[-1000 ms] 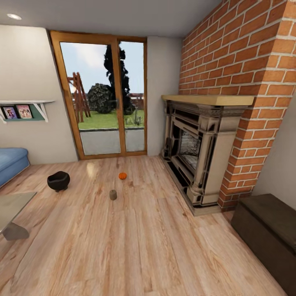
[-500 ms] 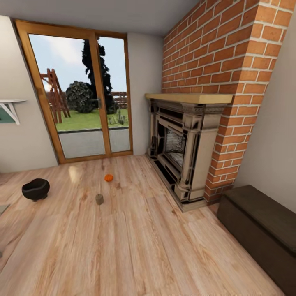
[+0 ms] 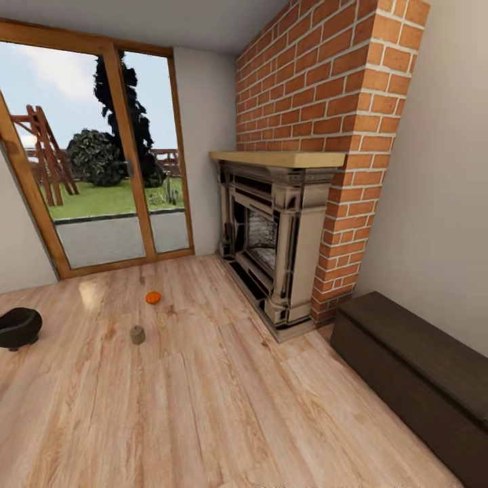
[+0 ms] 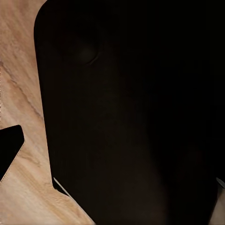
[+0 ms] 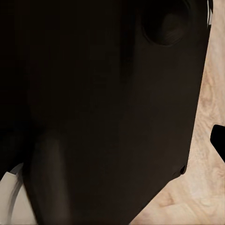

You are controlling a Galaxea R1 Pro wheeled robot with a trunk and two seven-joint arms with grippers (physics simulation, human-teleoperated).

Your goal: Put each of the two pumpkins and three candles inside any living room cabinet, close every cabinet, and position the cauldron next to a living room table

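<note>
One small orange pumpkin (image 3: pixel 154 297) lies on the wooden floor in front of the glass doors. A stubby tan candle (image 3: pixel 137 334) stands a little nearer to me and slightly left of it. The black cauldron (image 3: pixel 17 327) sits on the floor at the head view's left edge, partly cut off. The low dark-brown cabinet (image 3: pixel 413 379) stands along the right wall, its front shut. The table is out of view. In both wrist views a dark bulk of the robot's own body (image 4: pixel 131 112) (image 5: pixel 103 108) hangs over wood floor.
A stone fireplace (image 3: pixel 274 237) with a brick chimney juts out from the right wall, just beyond the cabinet. Tall wood-framed glass doors (image 3: pixel 102 169) fill the far wall. Open floor lies between me and the pumpkin and candle.
The camera has swung to the right: everything has slid left in the picture, the coffee table, sofa and shelf have left it, and more of the cabinet shows. The objects themselves have not moved.
</note>
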